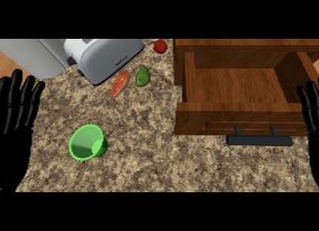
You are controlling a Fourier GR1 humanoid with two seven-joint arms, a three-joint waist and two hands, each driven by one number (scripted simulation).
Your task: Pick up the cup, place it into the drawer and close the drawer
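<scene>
Black and straight-fingered, the left robot hand (pixel 12 113) rested wide and empty at the left edge, the right robot hand (pixel 315 108) likewise at the right. Between them spread the speckled brown stone bench (pixel 189 167), carrying the open wooden drawer (pixel 232 85) with its dark bar handle (pixel 258 140) and, well left of it, the bright green plastic cup (pixel 88 142), its open mouth showing. It looked light, stiff and slick; a pinch across the rim wall seemed the best hold.
</scene>
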